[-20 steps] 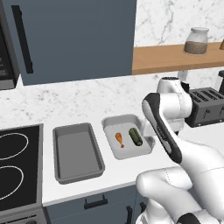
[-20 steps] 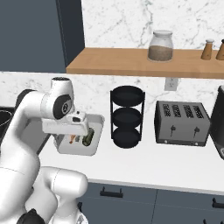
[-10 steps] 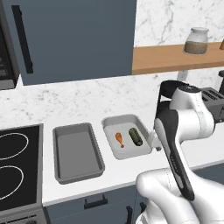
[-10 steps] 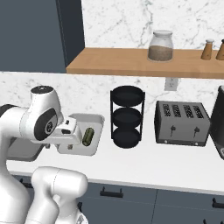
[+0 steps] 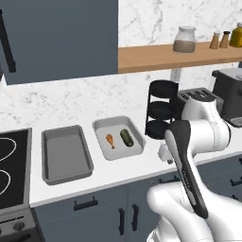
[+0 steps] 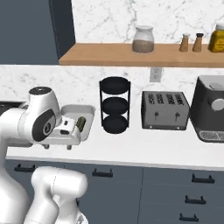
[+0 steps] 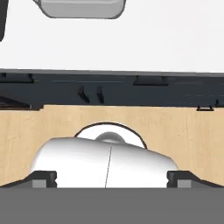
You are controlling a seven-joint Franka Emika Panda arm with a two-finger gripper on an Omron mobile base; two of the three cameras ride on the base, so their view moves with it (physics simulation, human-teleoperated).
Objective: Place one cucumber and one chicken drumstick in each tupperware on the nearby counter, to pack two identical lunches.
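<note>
Gripper [image 6: 57, 147] hangs fingers-down at the counter's [image 5: 142, 163] front edge, jaws spread wide, nothing between them. The filled tupperware [image 5: 100, 127] sits near, to the gripper's left, holding one cucumber [image 5: 126, 137] and one chicken drumstick [image 5: 109, 140]. The empty tupperware [image 5: 47, 142] lies farther off on that same side.

We judge one lunch packed and the second pair of foods still to fetch. Advice: keep the jaws wide and the hand tucked clear of the counter edge and the black tiered rack [image 6: 114, 105] while moving.

Versus half a second ago, both base views have shifted, so the base has driven. The foods have not moved in their container, and the hand has swung off it.
</note>
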